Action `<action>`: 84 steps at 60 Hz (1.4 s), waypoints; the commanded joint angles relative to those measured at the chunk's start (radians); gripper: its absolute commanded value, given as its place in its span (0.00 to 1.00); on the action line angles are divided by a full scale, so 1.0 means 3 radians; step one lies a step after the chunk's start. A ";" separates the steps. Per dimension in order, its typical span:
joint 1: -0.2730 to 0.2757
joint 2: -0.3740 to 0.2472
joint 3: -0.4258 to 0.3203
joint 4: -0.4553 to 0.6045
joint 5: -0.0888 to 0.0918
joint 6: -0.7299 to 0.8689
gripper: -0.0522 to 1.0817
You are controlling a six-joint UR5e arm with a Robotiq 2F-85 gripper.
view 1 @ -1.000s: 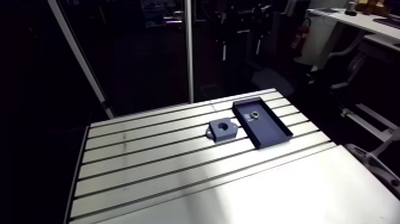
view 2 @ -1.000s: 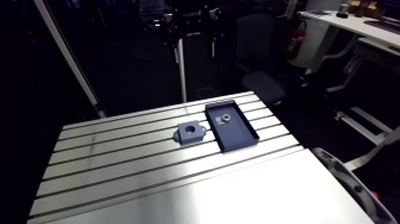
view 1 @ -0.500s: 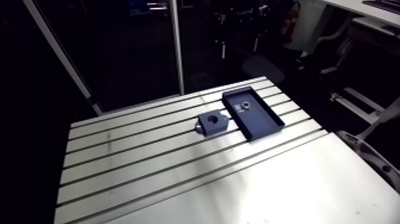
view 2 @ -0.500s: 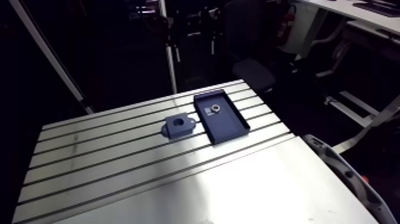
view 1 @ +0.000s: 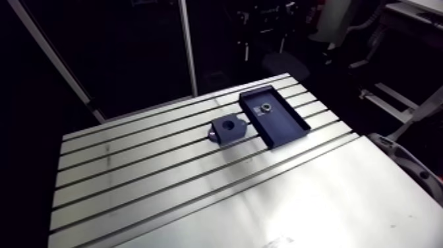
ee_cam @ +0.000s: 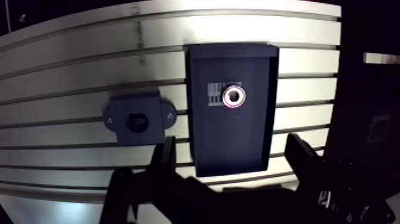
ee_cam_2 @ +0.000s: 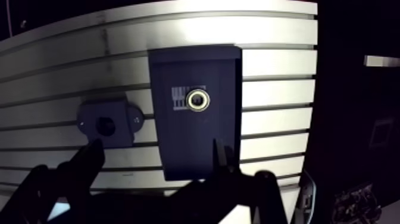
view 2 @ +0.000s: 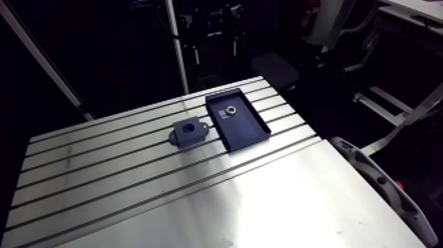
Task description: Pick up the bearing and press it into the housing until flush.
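A small ring-shaped bearing [ee_cam: 233, 96] lies in a dark rectangular tray [ee_cam: 271, 107], beside a striped label. The dark block housing [ee_cam: 138, 119], with a round bore in its top, sits on the slotted table just beside the tray. In the arm view, the housing [view 1: 227, 128], the tray [view 1: 290, 128] and the bearing [view 1: 265, 105] stand right of the table's centre, near its back edge. My gripper [ee_cam: 232, 161] shows in both the arm view and the wrist view. It hangs well above the tray's near end, open, with nothing between its fingers [ee_cam: 163, 161].
The slotted aluminium table [view 1: 132, 171] stretches left of the housing. A smooth metal plate [view 1: 316, 198] covers its near part. The table's edge runs close behind and beside the tray.
The arm view has shifted as the camera moved, so the table appears further left and higher than earlier. Housing, tray and bearing keep their places on the table.
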 commanded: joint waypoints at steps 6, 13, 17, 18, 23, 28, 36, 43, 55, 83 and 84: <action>-0.0127 0.0066 0.0050 -0.0014 0.0003 0.0010 0.05; -0.0132 0.0109 0.0096 -0.0150 0.0003 -0.0004 0.05; -0.0138 0.0127 0.0113 -0.0223 0.0007 -0.0006 0.05; -0.0138 0.0127 0.0113 -0.0223 0.0007 -0.0006 0.05; -0.0148 0.0184 0.0138 -0.0249 0.0003 -0.0007 0.05; -0.0148 0.0191 0.0163 -0.0254 0.0003 -0.0010 0.05; -0.0164 0.0250 0.0204 -0.0327 -0.0002 -0.0011 0.14; -0.0164 0.0273 0.0229 -0.0401 -0.0003 -0.0006 0.22; -0.0207 0.0334 0.0266 -0.0418 -0.0013 -0.0006 0.30; -0.0210 0.0482 0.0273 -0.0428 -0.0013 -0.0006 0.36; -0.0210 0.0482 0.0273 -0.0428 -0.0013 -0.0006 0.36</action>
